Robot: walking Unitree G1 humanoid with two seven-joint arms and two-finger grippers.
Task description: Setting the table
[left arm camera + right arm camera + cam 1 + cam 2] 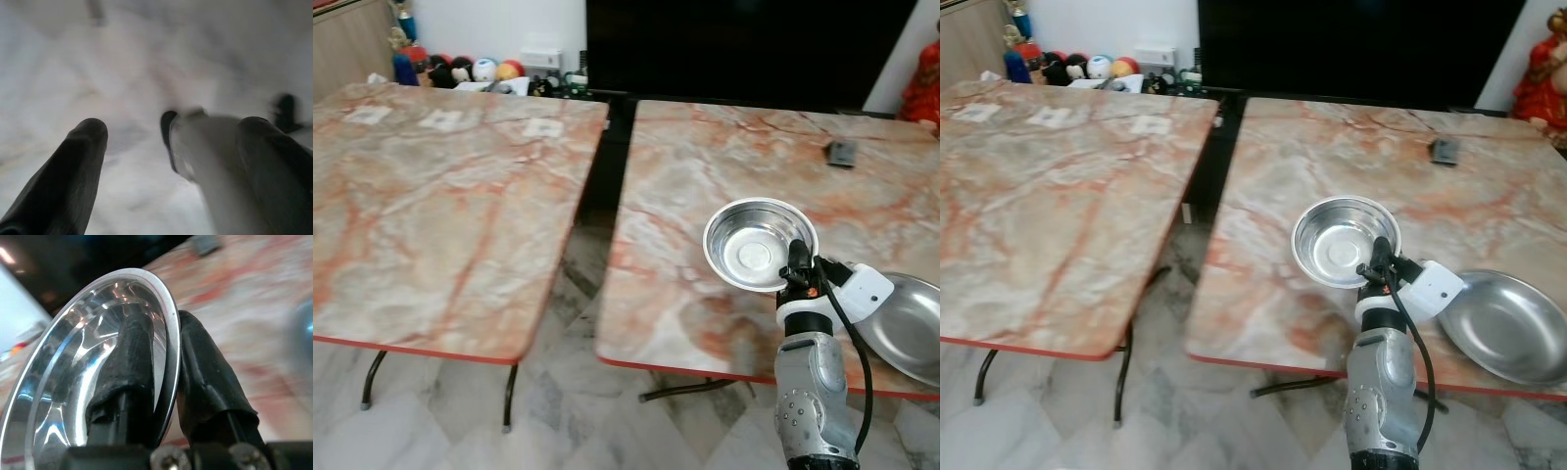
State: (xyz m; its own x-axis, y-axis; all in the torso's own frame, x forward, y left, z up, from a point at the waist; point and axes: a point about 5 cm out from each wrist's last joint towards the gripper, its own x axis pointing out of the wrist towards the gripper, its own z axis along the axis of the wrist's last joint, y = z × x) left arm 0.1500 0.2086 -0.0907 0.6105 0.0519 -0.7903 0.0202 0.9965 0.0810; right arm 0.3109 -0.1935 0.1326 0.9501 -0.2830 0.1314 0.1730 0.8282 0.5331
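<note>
A steel bowl (760, 244) is held at its near rim by the right gripper (796, 264), which is seen at the end of the silver right arm (815, 401) raised from the lower edge of the head views. In the right wrist view the rim of the bowl is pinched between the two black fingers (128, 367), one finger being laid inside the bowl against its shiny wall and the other pressed against the outside, so that the gripper is closed narrowly on the thin metal edge. The bowl is carried with its open side upward, slightly tilted, above the near part of the right-hand marble-patterned tabletop (705, 166); its base is clear of the surface. Just to the right of the gripper, a wider steel plate (1508, 328) is seen lying flat on the same tabletop near its front edge, apart from the bowl. A small dark object (841, 153) is lying farther back on that tabletop. A second tabletop (440, 206) with the same pattern is placed to the left, separated by a narrow gap. In the blurred left wrist view the left gripper (173, 134) is seen with its fingers spread wide over a pale floor, nothing being held between them.
</note>
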